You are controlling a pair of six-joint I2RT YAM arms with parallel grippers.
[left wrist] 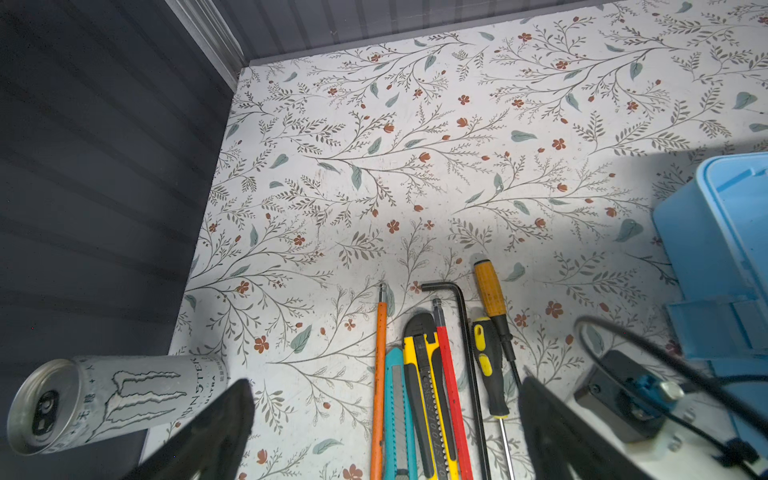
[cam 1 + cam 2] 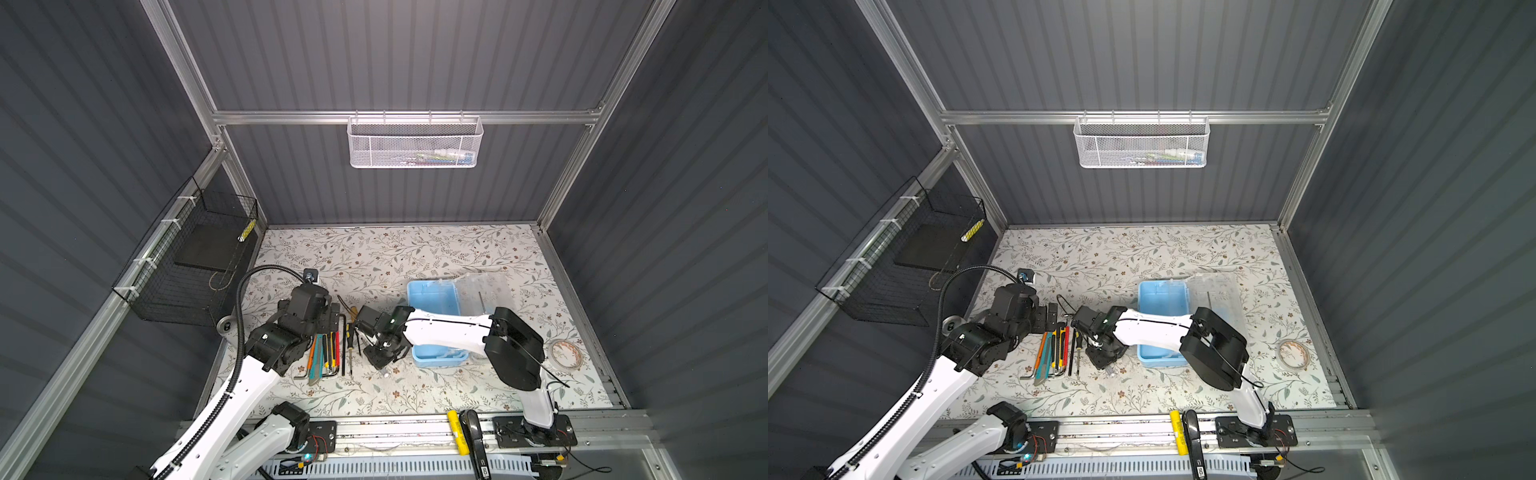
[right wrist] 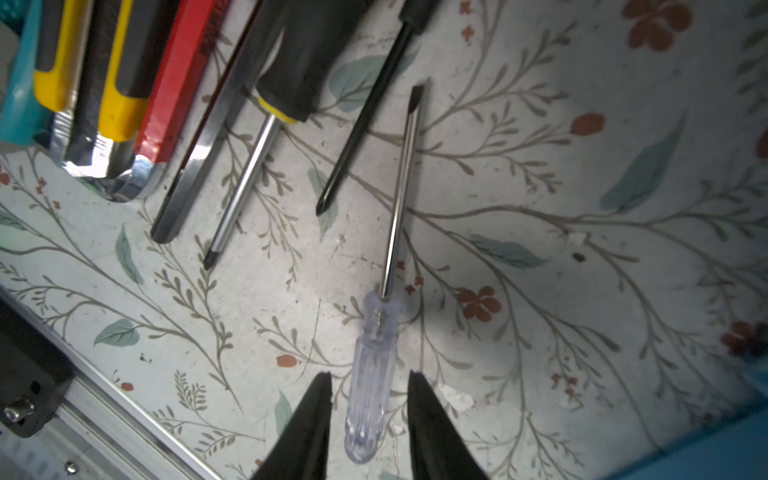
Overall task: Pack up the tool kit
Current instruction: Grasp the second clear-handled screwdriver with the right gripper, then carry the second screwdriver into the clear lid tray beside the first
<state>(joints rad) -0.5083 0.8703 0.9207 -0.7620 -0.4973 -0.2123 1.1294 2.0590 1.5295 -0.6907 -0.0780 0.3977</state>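
Note:
The tool kit lies opened flat in both top views, its light blue base (image 2: 432, 299) (image 2: 1163, 299) beside its clear lid (image 2: 486, 286); the base's corner (image 1: 723, 232) shows in the left wrist view. A clear-handled screwdriver (image 3: 376, 345) lies on the floral table. My right gripper (image 3: 370, 374) (image 2: 382, 363) straddles its handle, open, with a gap at each finger. My left gripper (image 1: 386, 384) (image 2: 332, 318) hangs wide open over a row of tools (image 2: 328, 353): an orange tool (image 1: 379, 374), teal (image 1: 397, 399) and yellow (image 1: 424, 374) cutters, a hex key (image 1: 465, 332) and screwdrivers.
An energy drink can (image 1: 104, 399) stands at the table's left edge. A tape roll (image 2: 563, 353) sits at the right. A black wire basket (image 2: 195, 262) hangs on the left wall and a white mesh basket (image 2: 415, 143) on the back rail.

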